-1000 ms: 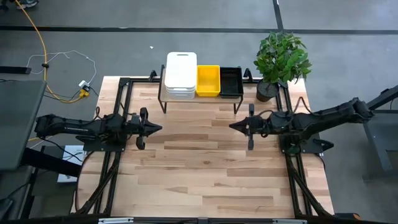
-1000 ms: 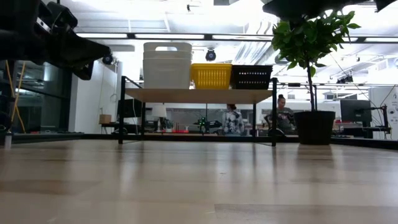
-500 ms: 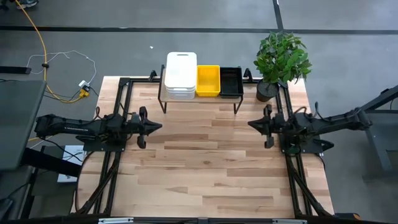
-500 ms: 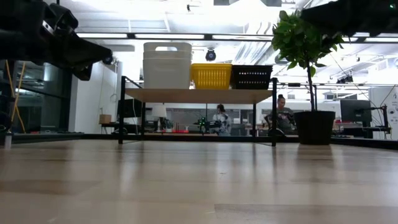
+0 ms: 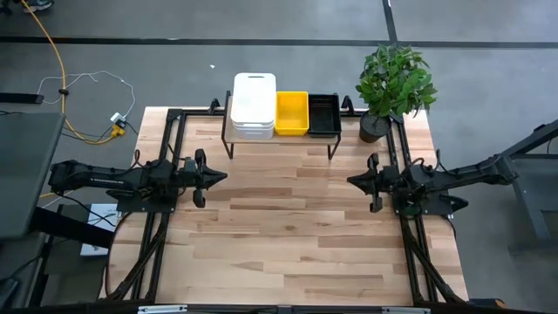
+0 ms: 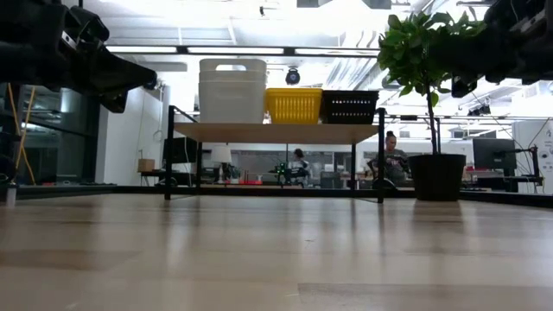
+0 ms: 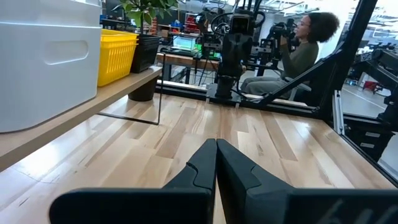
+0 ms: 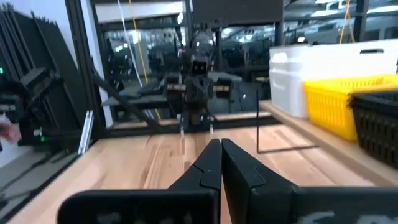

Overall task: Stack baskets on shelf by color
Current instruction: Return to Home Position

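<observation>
At the counter's two sides, my arms lie low and stretched inward, their tips facing each other across the middle. My left fingers are pressed together to a narrow point and hold nothing. My right fingers are together too, and empty. Both hang above the wood, well apart from each other and from the shelf.

The shelf stands at the far edge, a light wood top on thin black legs. On it, in one row and side by side, sit the white baskets, the yellow baskets and the black baskets. The white ones are solid-walled with a handle slot, stacked and tallest. The yellow and black have grid walls; how many are nested I cannot tell. A potted plant stands just beside the shelf's right end.

The counter is pale planks with black rails along both sides. A broad planked stretch lies between my two tips and runs to the near edge.
</observation>
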Robot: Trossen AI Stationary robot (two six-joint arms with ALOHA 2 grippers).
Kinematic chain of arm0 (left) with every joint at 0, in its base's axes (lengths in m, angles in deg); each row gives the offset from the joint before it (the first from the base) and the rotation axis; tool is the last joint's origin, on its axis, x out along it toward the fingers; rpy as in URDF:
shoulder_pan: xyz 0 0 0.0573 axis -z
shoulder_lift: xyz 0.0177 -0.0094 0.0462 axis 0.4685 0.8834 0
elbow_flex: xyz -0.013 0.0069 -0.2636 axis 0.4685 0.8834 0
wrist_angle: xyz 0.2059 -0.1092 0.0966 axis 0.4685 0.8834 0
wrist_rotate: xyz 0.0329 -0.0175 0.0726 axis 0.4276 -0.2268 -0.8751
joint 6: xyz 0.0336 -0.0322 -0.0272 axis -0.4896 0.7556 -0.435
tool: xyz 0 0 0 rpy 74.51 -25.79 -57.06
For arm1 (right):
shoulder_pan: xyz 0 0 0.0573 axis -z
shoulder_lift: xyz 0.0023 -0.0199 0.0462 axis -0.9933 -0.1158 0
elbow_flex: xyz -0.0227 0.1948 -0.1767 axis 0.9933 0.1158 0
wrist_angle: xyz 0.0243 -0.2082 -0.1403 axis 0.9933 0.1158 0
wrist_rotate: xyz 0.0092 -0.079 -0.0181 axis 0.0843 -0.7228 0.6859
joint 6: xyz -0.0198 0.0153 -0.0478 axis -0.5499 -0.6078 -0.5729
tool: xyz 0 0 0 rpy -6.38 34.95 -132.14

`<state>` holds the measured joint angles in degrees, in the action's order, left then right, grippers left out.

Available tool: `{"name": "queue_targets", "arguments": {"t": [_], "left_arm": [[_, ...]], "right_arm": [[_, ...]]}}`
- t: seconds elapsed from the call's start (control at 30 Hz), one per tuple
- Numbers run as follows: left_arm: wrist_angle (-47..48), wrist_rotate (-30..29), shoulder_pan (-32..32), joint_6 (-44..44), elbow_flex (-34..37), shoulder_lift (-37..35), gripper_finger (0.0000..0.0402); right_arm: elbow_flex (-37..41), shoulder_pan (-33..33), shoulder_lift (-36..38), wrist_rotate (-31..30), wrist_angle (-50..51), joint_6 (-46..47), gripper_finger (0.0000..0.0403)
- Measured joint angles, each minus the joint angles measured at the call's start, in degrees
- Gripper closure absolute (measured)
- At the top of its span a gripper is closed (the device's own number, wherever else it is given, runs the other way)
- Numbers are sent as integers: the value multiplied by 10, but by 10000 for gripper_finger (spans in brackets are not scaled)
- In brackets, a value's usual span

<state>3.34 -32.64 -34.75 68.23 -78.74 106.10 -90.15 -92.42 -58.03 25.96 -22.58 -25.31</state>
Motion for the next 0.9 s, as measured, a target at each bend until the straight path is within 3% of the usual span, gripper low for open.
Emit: {"name": "queue_targets", "arguments": {"t": [0.6,0.9], "left_arm": [[0,0,2,0,0,0,401],[17,0,3,0,-1,-18,401]], "right_arm": [[0,0,-1,-40,179,-67,403],[0,-2,0,-40,201,-64,403]]}}
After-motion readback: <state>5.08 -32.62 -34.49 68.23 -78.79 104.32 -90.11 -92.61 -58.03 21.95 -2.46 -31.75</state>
